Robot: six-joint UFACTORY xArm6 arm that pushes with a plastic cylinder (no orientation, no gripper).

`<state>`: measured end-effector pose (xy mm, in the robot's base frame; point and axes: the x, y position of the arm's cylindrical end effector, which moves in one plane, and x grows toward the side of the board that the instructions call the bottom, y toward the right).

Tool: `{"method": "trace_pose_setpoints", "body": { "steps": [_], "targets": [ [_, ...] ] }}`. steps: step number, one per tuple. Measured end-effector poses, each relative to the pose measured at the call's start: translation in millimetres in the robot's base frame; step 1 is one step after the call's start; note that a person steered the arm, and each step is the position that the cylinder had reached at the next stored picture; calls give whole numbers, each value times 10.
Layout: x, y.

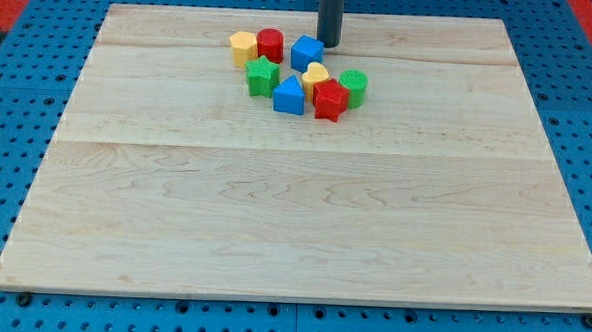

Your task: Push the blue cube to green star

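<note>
Here my tip (328,44) stands just right of the blue cube (306,53).

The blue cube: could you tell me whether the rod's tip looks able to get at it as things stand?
Probably yes. My tip stands just to the view's right of the blue cube, with nothing between them. The green star lies on the cube's far side, lower left.

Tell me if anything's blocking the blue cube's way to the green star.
Nothing visible does. The blue cube sits just to the view's upper right of the green star, with bare board between them. My tip is right beside the cube, on its right.
</note>
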<state>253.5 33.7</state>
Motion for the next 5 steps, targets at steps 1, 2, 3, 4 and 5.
{"method": "trace_pose_setpoints", "body": {
  "steps": [1,2,3,4,5],
  "targets": [
    [123,0],
    [257,-28],
    [174,-56],
    [-115,-76],
    [-110,-100]
  ]
}}
